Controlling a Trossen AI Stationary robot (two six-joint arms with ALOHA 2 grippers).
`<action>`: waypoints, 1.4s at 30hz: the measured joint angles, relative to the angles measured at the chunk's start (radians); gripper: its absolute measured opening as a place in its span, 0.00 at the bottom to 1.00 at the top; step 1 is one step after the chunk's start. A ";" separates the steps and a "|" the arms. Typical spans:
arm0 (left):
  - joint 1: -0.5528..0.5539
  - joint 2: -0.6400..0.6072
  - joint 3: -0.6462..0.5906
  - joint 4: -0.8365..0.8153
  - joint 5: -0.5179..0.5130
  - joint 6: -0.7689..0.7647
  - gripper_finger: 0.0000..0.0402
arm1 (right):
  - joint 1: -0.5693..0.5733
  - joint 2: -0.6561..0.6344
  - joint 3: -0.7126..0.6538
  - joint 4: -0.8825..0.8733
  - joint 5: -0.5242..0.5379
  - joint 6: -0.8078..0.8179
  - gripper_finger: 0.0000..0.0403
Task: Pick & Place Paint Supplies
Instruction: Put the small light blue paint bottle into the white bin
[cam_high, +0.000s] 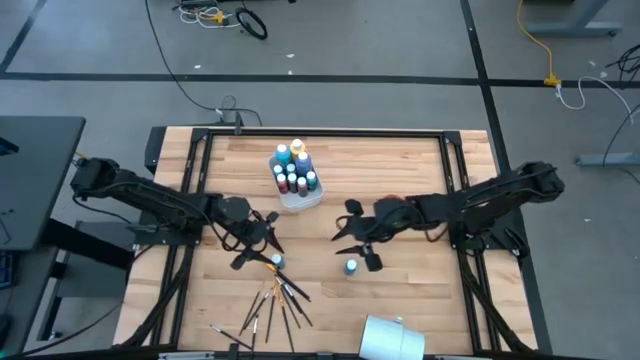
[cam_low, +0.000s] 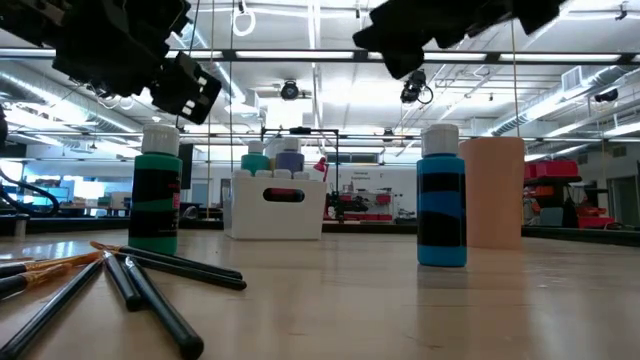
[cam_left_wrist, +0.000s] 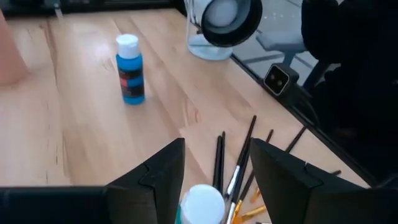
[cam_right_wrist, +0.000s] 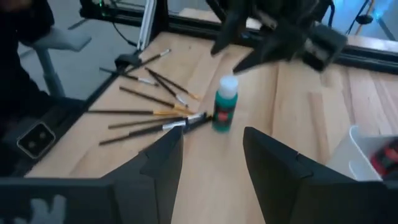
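A green paint bottle (cam_high: 276, 261) with a white cap (cam_left_wrist: 202, 205) stands upright on the table. My left gripper (cam_left_wrist: 214, 155) hovers open just above it, and the cap shows between the two fingers without touching them. A blue paint bottle (cam_high: 351, 267) stands upright to its right. My right gripper (cam_high: 348, 237) is open above the table just behind the blue bottle and holds nothing. Several dark-tipped brushes (cam_high: 275, 300) lie flat in a loose fan near the front edge. More paint bottles stand in a white bin (cam_high: 297, 185) at the back centre.
A white desk lamp stands at the front edge, right of the brushes. A peach cup (cam_low: 493, 190) stands under my right arm. A black frame (cam_high: 200, 150) borders the wooden table. Bare wood lies between the two loose bottles and the bin.
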 joint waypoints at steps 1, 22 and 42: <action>-0.002 0.000 0.000 0.002 0.001 -0.005 0.48 | -0.003 -0.016 -0.031 0.017 0.000 -0.005 0.43; -0.050 0.118 -0.002 -0.003 -0.103 -0.009 0.48 | -0.008 -0.068 -0.238 0.361 0.001 0.029 0.43; -0.050 0.117 0.000 -0.051 -0.132 0.056 0.32 | -0.008 -0.068 -0.237 0.363 0.001 0.029 0.43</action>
